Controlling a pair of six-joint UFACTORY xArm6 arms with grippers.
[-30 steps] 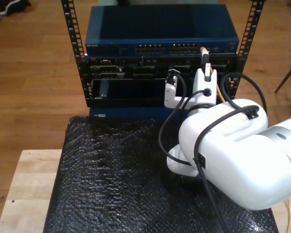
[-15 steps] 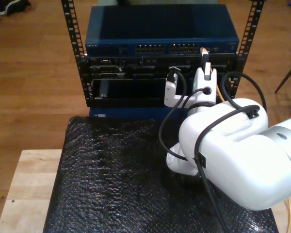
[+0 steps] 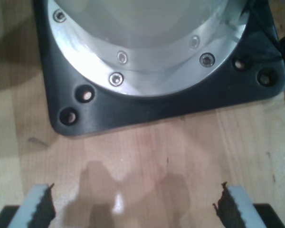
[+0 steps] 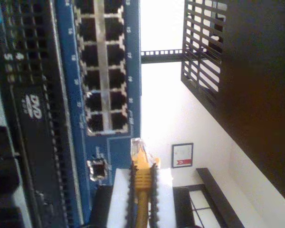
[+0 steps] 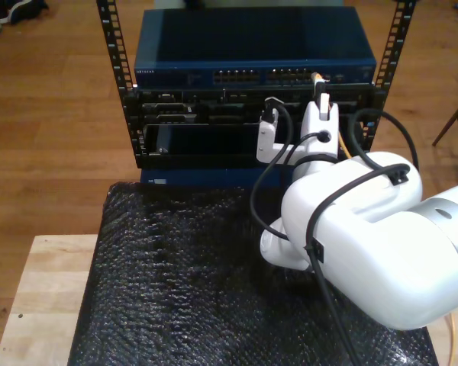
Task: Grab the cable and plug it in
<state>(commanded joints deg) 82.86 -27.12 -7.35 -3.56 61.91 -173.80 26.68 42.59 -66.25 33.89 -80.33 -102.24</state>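
Cable [image 4: 142, 180] x1, in second claw [image 4: 141, 199]

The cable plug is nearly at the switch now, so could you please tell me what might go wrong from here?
1. The plug sits beside the end of the port block, not in front of a port; pushing ahead could jam it against the switch face.
2. My second gripper holds the cable a little behind the plug, so it might bend or slip on contact.
3. The black arm cables hang near the rack and could snag.
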